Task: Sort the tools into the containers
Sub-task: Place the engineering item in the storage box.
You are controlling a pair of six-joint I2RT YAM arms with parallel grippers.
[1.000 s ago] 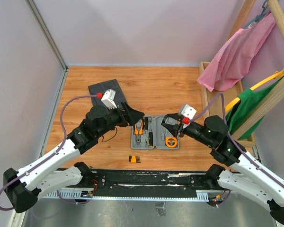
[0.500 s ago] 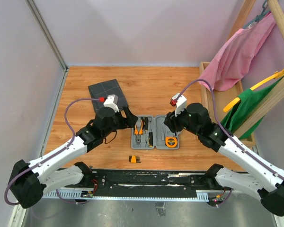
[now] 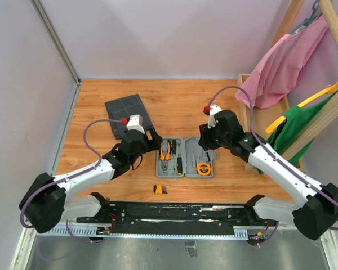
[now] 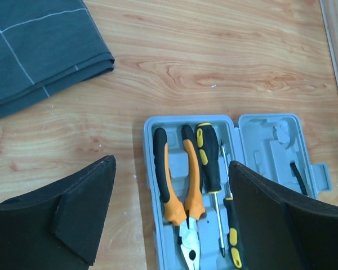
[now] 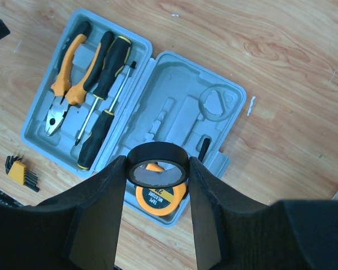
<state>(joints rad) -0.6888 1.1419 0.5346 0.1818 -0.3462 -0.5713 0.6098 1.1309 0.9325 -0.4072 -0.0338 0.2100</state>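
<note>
The light-grey case (image 3: 187,147) lies open mid-table. Its left half holds the orange-and-black pliers (image 4: 177,180) and two black-and-yellow screwdrivers (image 4: 208,157). A round orange tape measure (image 5: 158,199) sits in its right half (image 5: 174,95). My right gripper (image 5: 156,167) hangs above that half, shut on the black tape ring (image 5: 156,151). My left gripper (image 4: 170,163) is open and empty over the pliers. The dark grey fabric pouch (image 3: 128,112) lies flat at the back left. A small orange bit holder (image 3: 161,189) lies on the wood in front of the case.
A wooden rack (image 3: 253,112) stands along the right side, with a pink garment (image 3: 281,62) and a green one (image 3: 315,124) on hangers. Walls close the left and back. A black rail (image 3: 174,211) runs along the near edge.
The right wrist has lowered and swung back over the case's right half, still holding the tape ring. The left arm has lowered and drawn back a little to the left.
</note>
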